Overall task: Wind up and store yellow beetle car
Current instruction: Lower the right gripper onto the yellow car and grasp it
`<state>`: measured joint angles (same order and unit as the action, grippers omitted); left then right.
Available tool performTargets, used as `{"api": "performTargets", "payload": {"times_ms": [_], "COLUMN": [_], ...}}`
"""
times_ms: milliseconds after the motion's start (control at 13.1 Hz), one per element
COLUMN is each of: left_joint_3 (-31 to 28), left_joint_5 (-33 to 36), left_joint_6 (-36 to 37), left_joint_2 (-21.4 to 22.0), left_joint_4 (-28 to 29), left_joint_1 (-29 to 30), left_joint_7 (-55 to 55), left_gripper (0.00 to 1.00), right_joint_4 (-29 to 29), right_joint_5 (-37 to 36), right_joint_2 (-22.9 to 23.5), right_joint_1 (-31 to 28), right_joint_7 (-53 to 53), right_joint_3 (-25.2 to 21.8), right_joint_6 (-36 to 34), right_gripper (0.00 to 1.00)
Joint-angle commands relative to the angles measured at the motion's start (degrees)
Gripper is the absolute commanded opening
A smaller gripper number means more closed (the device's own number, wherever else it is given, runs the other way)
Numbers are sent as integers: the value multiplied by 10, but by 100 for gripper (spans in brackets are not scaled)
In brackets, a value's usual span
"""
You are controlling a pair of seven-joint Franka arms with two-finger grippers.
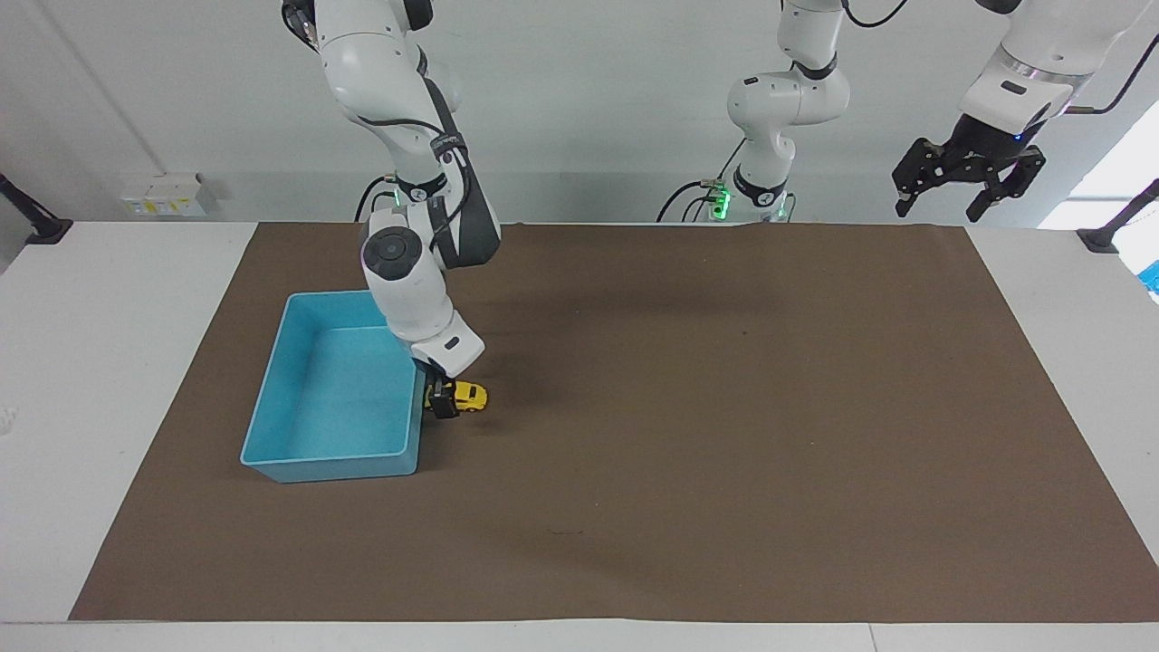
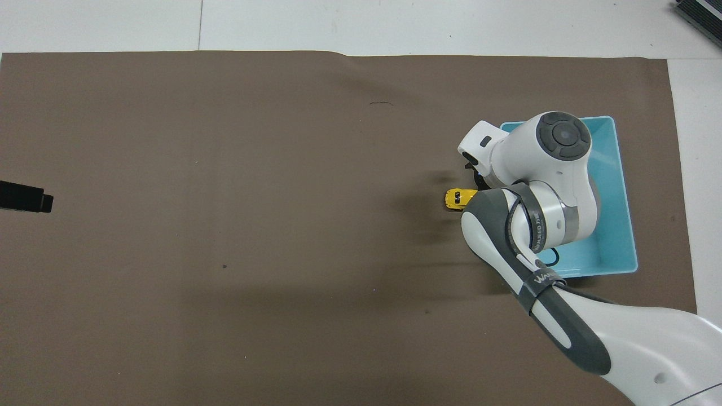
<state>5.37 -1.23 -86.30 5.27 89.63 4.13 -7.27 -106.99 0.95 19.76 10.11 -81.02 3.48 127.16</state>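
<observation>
Right gripper low at centre-left of the facing view, fingers straddling the bin-side end of the yellow beetle car, hard against the light-blue bin; closure: cannot tell. Best squeezed across the body, then dragged backward to wind. Left gripper spread, waiting upper right.

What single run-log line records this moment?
right gripper: down at yellow beetle car | car: beside blue bin | left gripper: waiting

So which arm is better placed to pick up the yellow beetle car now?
The right arm. Its hand is down at the yellow beetle car, beside the blue bin. The left hand hangs high over the left arm's end of the table, away from both, fingers open.
</observation>
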Motion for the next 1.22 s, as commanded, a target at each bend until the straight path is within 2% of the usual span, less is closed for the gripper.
{"api": "performTargets", "payload": {"times_ms": [0, 913, 1141], "left_joint_3": [2, 1, 1], "left_joint_5": [-5, -5, -5], "left_joint_6": [9, 9, 9], "left_joint_2": [6, 6, 5], "left_joint_4": [1, 1, 1], "left_joint_1": [5, 5, 5], "left_joint_7": [1, 1, 1], "left_gripper": [100, 100, 100], "right_joint_4": [-8, -54, -52], "right_joint_5": [-7, -8, -7], "right_joint_2": [5, 2, 3], "right_joint_1": [-3, -1, -1], "right_joint_7": [-3, -3, -2], "right_joint_3": [3, 3, 3], "right_joint_6": [13, 47, 43], "right_gripper": [100, 100, 75]}}
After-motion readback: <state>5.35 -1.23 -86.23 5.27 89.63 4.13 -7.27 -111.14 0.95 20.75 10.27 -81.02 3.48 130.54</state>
